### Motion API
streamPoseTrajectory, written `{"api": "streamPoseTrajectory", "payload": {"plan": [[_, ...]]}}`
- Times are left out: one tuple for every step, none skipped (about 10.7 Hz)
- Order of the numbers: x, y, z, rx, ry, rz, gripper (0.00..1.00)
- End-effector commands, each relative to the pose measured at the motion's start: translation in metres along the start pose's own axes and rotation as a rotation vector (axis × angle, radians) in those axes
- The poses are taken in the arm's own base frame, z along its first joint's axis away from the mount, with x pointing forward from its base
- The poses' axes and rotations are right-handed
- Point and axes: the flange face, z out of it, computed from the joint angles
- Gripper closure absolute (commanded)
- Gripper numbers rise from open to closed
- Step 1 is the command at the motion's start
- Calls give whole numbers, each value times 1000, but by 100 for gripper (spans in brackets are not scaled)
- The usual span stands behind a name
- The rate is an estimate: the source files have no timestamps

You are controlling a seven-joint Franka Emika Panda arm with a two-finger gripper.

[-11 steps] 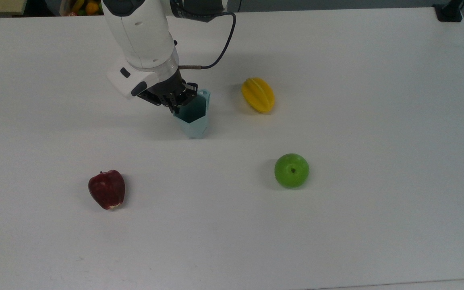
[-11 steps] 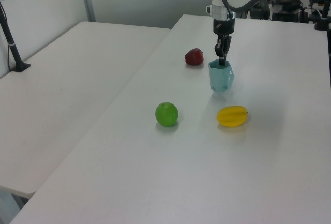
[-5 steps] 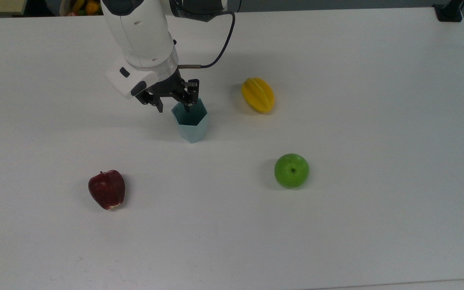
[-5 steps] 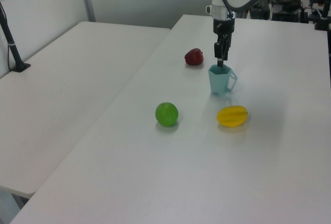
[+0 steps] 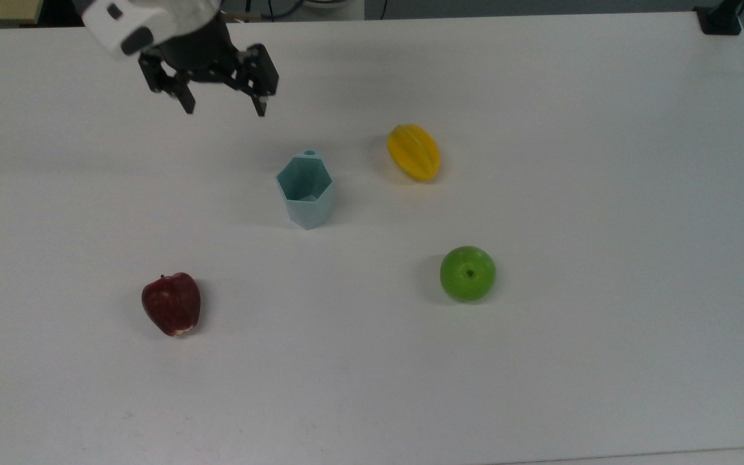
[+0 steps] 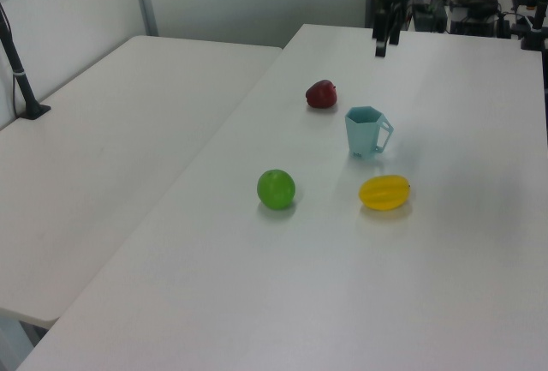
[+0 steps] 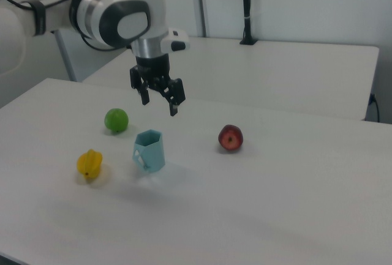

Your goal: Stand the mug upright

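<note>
Top view first: we see the pincer (image 5: 223, 106) has lifted clear of the mug (image 5: 305, 190) since half a second ago, when one finger hung just inside the rim; it now hovers well apart from the mug, up toward eleven o'clock of it, with its two fingers spread wide and nothing between them. The mug itself has not shifted: it stands upright on its narrow base near the middle of the white bench (image 5: 540, 361), open hexagonal mouth facing up, and we can see down to its floor, which holds nothing. In the left view the mug (image 6: 366, 132) shows its handle on the left view's right, and the pincer (image 6: 385, 41) hangs high above the bench beyond it. In the right view the pincer (image 7: 158, 100) floats above the mug (image 7: 150, 150), slightly toward twelve o'clock, with clear air between them. Around the mug in the top view, we find the yellow starfruit (image 5: 414, 152) near it at about two o'clock, the green apple (image 5: 467, 273) at about four o'clock, and the red apple (image 5: 172, 303) at about seven o'clock, all resting on the bench and none touching the mug.
</note>
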Motion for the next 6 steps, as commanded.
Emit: {"api": "streamPoseTrajectory", "payload": {"plan": [[-38,30,-51,39,0,43,0],[-43,39,-53,43,-16,57,0],[-44,41,-56,41,-18,74,0],[-44,41,-59,39,-10,99,0],[-43,40,-67,37,5,125,0],[-42,39,-66,37,6,146,0]]}}
